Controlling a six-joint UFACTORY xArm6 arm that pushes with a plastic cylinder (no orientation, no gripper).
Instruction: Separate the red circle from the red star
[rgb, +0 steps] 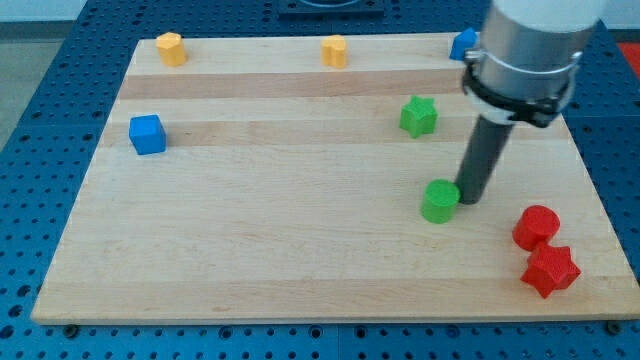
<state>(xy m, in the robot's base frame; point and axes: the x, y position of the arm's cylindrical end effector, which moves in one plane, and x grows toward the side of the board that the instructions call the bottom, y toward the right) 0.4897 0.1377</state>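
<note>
The red circle (536, 226) lies near the view's right edge of the wooden board. The red star (550, 270) lies just below it, touching or nearly touching. My tip (467, 199) rests on the board to the left of the red circle, about a block's width away. It stands right beside a green round block (438, 201), at that block's right side.
A green star (419, 116) lies above my tip. A blue cube (147, 134) is at the view's left. Two orange blocks (171, 48) (334, 51) sit along the top edge. A blue block (463, 44) shows at the top right, partly hidden by the arm.
</note>
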